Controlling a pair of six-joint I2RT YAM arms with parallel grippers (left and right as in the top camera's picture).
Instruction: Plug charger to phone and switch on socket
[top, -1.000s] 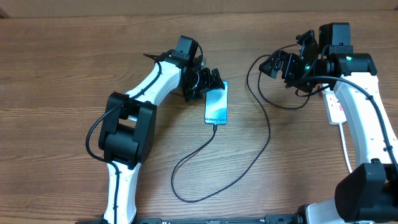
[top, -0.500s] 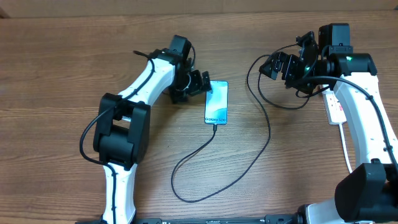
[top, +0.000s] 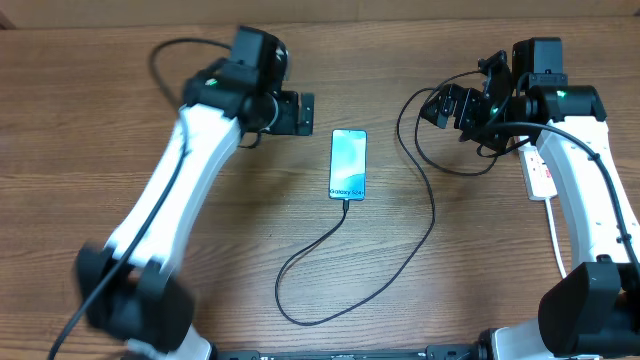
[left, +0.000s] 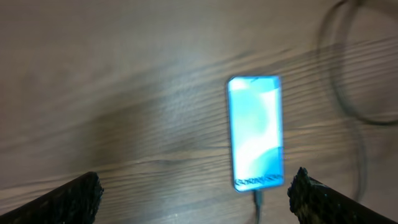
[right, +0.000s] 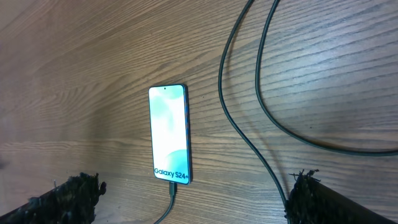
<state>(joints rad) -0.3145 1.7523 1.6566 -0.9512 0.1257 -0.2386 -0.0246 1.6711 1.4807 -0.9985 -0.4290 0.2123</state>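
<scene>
The phone (top: 348, 164) lies flat on the wooden table with its blue-cyan screen lit; it also shows in the left wrist view (left: 256, 132) and the right wrist view (right: 168, 134). The charger (top: 420, 235), a thin black cable, has its small connector (right: 172, 188) seated in the phone's bottom edge and loops across the table toward the right. My left gripper (top: 302, 113) hangs open and empty to the upper left of the phone, apart from it. Also open and empty, my right gripper (top: 462, 92) hovers at the right. The white socket (top: 541, 172) lies mostly hidden under the right arm.
Loops of the black cable (right: 249, 124) cover the table between the phone and the right arm. The socket's white cord (top: 554, 235) runs down the right side. The table's far edge (top: 400, 22) meets a wall at the top.
My left arm has drawn back from the phone's left edge, up and to the left, with its jaws wide. The phone, cable and right arm have not moved.
</scene>
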